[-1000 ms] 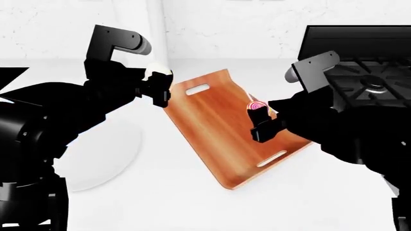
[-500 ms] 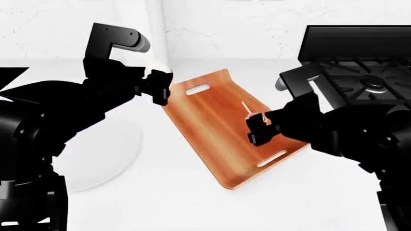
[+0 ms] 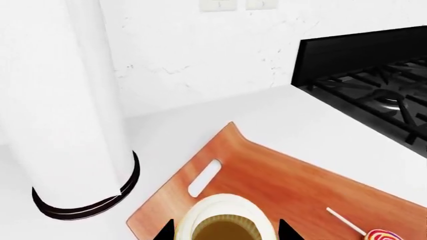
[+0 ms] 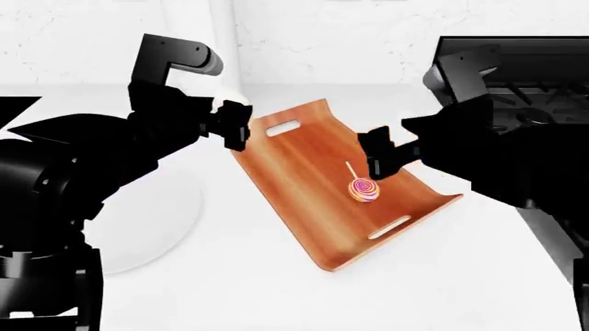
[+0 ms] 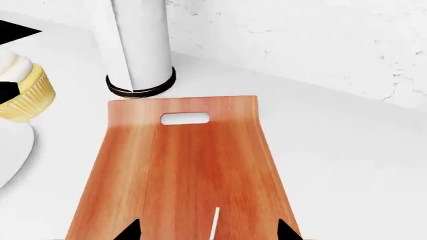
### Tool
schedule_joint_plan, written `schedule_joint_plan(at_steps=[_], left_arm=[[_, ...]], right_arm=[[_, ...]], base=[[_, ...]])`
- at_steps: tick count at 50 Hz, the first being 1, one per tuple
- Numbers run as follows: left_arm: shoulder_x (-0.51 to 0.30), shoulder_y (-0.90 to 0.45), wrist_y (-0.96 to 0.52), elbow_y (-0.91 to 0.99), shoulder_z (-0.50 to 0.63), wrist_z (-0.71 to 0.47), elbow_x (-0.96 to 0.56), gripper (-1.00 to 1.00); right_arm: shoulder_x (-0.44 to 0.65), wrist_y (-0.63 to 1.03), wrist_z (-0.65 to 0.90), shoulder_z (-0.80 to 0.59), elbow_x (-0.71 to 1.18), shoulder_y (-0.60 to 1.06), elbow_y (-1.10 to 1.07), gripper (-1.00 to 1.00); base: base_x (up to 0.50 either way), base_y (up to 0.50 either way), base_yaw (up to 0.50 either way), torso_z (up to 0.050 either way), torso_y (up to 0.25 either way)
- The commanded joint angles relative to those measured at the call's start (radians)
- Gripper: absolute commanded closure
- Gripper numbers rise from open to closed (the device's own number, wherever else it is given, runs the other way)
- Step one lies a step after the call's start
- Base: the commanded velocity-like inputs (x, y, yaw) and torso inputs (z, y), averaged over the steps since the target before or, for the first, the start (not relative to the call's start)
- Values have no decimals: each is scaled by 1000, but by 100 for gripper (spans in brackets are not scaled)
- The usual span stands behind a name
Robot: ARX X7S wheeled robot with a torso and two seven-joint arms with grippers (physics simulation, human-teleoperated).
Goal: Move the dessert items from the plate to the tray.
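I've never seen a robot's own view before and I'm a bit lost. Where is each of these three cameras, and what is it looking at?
Head view: on the head, looking down at the tray and lollipop; both black arms show.
Left wrist view: by the left gripper, looking past the cupcake it holds; fingertips show.
Right wrist view: by the right gripper, looking along the tray; fingertips show.
All three share the tray.

The head view looks forward and down from above both arms onto the white counter, taking in the whole tray [image 4: 341, 186]. The left wrist view sits close over the tray's [image 3: 280, 185] slotted far end, facing the back wall and stove [image 3: 373, 85]. The right wrist view looks low along the same tray [image 5: 187, 165] toward that slot and a white post [image 5: 139, 45], which the left wrist view also shows
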Motion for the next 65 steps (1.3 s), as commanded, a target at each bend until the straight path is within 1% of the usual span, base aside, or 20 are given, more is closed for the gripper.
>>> schedule_joint_plan(at_steps=[1,6,10,17,24,28,34,40,47,52,53,60,65], left_arm=[[63,-21,-16,-25,58,-39,7,100],[121,-34,-6,-69,126,-64,35,100],[167,-34,11,-115,164,-84,54,100],[235,-54,91,-292,192,-94,84,100],[282,-33,144,-370,205,-141,69,100],[286,-40,204,-442,245,-201,-2,100],[287,-51,352,-569,328,-273,-121,100],[284,-51,446,-627,405,-303,-198,100],[279,-62,474,-651,445,-318,-236,100],[271,-60,463,-633,463,-323,-262,100],[269,-60,464,-630,466,-324,-265,-100],[262,-56,484,-609,489,-337,-267,-100],[243,-57,500,-549,486,-369,-270,-100]], right_arm=[[55,149,235,270,268,68,-191,-100],[79,187,334,344,398,35,-249,-100],[105,186,371,380,458,12,-275,-100],[149,180,425,417,550,-12,-302,-100],[166,164,434,420,570,-28,-309,-100],[174,156,442,418,583,-31,-310,-100],[185,146,448,414,599,-39,-311,-100],[194,139,453,404,611,-40,-309,-100],[201,130,448,394,613,-39,-309,-100],[206,124,445,387,615,-39,-309,-100],[207,123,444,386,615,-39,-309,-100],[213,116,437,377,617,-38,-309,-100],[217,112,430,370,618,-37,-309,-100]], base=[[0,0,0,0,0],[0,0,0,0,0],[0,0,0,0,0],[0,0,0,0,0],[0,0,0,0,0],[0,0,0,0,3],[0,0,0,0,0],[0,0,0,0,0],[0,0,0,0,0],[0,0,1,0,0],[0,0,0,0,0],[0,0,0,0,0],[0,0,0,0,0]])
